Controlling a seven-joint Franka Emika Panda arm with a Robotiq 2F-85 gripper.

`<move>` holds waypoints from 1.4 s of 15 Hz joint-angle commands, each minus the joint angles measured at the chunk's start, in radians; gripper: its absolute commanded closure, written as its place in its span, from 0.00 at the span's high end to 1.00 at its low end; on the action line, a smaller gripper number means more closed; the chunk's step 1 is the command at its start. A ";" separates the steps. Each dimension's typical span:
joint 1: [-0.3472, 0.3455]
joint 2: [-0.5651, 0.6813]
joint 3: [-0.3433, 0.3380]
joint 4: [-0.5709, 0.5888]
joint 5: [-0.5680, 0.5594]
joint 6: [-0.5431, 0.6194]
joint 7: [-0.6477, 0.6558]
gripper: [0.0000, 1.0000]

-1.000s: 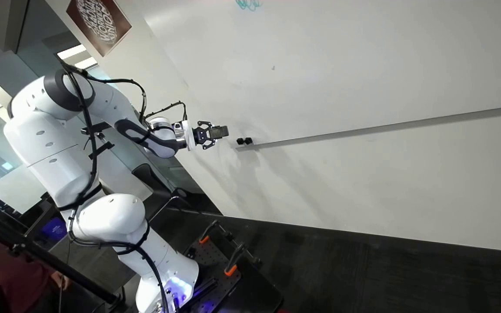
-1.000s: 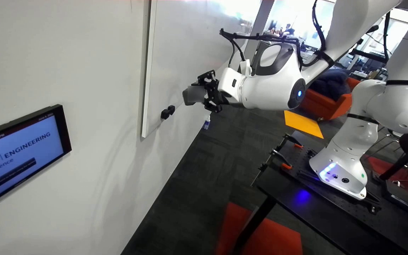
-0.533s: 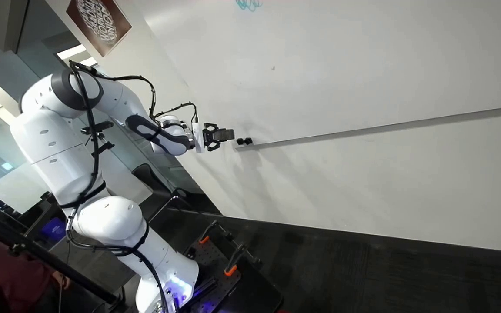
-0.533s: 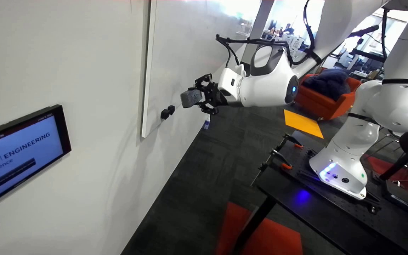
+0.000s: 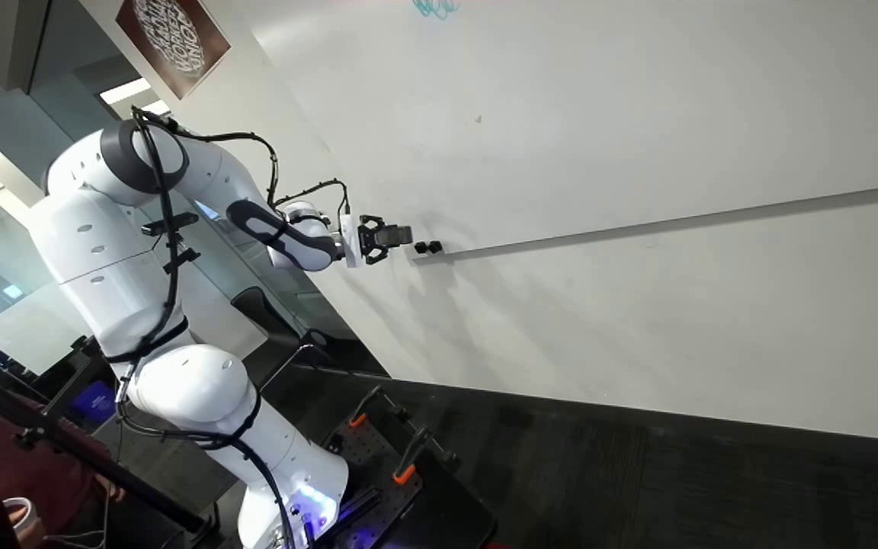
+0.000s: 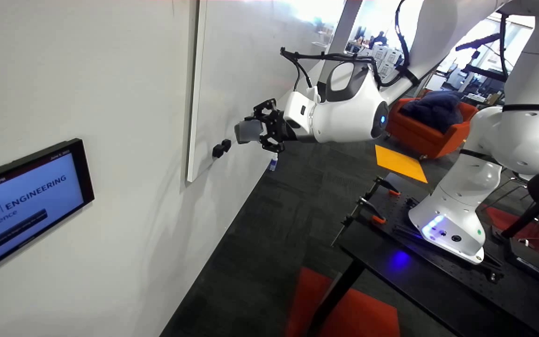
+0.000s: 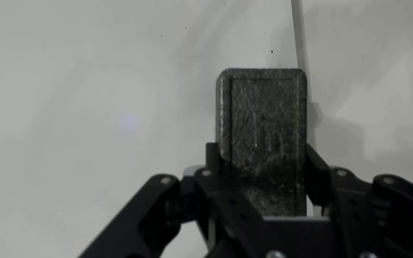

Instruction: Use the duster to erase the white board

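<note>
The duster (image 7: 264, 111), gripped in the claw (image 7: 261, 157), is held out beyond an edge of the worktop (image 6: 419, 281), in front of the board (image 5: 622, 114) near its lower corner and two black blocks (image 6: 218, 150). Teal scribbles (image 5: 436, 8) sit higher on the board. Two clamps (image 6: 371, 208) sit along that edge.

Soft shadows (image 5: 439, 309) streak the pale wall (image 5: 683, 328).
</note>
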 commanded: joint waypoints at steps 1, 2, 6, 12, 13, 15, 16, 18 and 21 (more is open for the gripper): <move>-0.049 0.083 0.020 0.078 -0.118 0.018 0.092 0.31; -0.057 0.102 0.023 0.093 -0.151 0.019 0.119 0.31; -0.086 0.174 0.038 0.142 -0.277 0.008 0.216 0.31; -0.098 0.227 0.046 0.176 -0.310 -0.034 0.226 0.31; -0.094 0.230 0.046 0.179 -0.305 -0.049 0.223 0.31; -0.089 0.237 0.046 0.185 -0.296 -0.072 0.211 0.31; -0.087 0.240 0.045 0.189 -0.292 -0.080 0.201 0.31; -0.083 0.248 0.045 0.196 -0.282 -0.093 0.174 0.31; -0.079 0.261 0.042 0.209 -0.262 -0.097 0.124 0.31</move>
